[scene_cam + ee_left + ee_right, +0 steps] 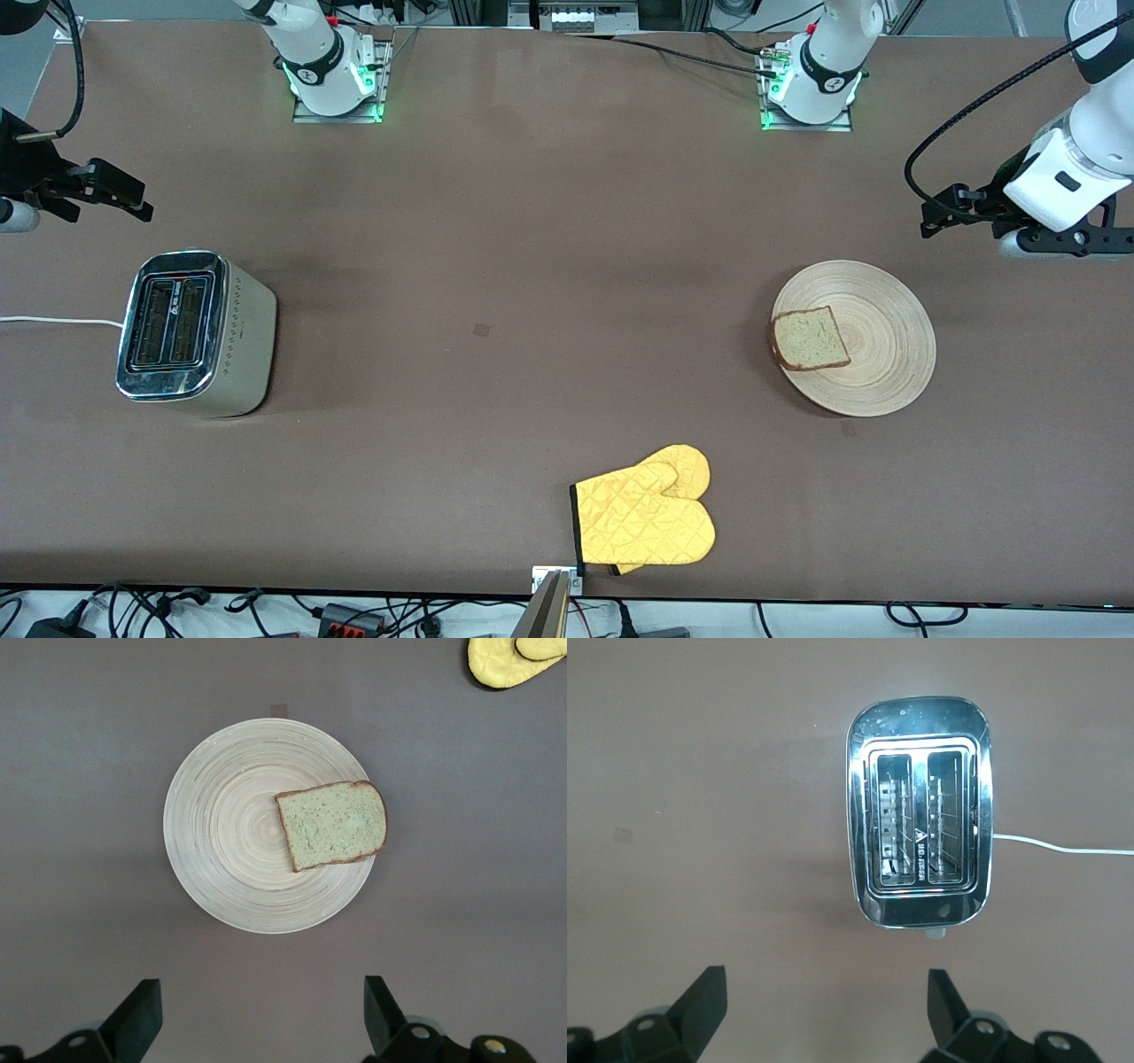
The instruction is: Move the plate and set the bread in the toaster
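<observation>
Front view: bread (811, 339) lies on the plate (877, 372) at the left arm's end of the tabletop (532, 266); the toaster (190, 332) stands at the right arm's end. Left gripper (257, 1014) above the plate and right gripper (824, 1010) above the toaster both hover with jaws released, empty.

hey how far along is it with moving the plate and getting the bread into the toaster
Nothing looks done yet. The bread lies on the plate, toward the left arm's end of the table, and both slots of the toaster at the right arm's end are empty. Neither tool holds anything: the left tool hovers open by the plate, the right tool open near the toaster. Both steps remain.
</observation>
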Motion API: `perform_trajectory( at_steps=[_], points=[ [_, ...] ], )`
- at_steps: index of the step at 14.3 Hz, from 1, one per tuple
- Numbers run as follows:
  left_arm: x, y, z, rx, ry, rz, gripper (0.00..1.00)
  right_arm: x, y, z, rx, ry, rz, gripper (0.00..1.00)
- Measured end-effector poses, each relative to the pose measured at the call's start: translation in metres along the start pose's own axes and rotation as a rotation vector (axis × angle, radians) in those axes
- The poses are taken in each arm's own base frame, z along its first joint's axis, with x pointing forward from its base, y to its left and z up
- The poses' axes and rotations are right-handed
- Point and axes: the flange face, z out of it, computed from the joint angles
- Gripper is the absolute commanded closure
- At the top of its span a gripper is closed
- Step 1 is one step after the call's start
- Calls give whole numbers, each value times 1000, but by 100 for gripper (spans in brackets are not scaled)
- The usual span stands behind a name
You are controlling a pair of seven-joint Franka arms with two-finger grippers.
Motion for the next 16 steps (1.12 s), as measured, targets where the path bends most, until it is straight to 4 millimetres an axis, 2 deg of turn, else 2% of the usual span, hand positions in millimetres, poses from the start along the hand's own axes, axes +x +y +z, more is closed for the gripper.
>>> perform_trajectory(
  at_steps=[7,12,13,14,16],
  points=[
    [1,-1,3,-7,-10,-4,0,-1,0,-1,0,3,0,0],
    [17,-20,29,-91,-80,-20,0,-1,0,0,0,1,0,0],
    [24,-32,37,-139,-104,-42,0,-1,0,0,0,1,0,0],
    [33,-54,47,-181,-129,-65,0,-1,0,0,0,0,1,0],
    [51,-107,86,-270,-178,-42,0,0,0,1,0,-1,1,0]
  ],
)
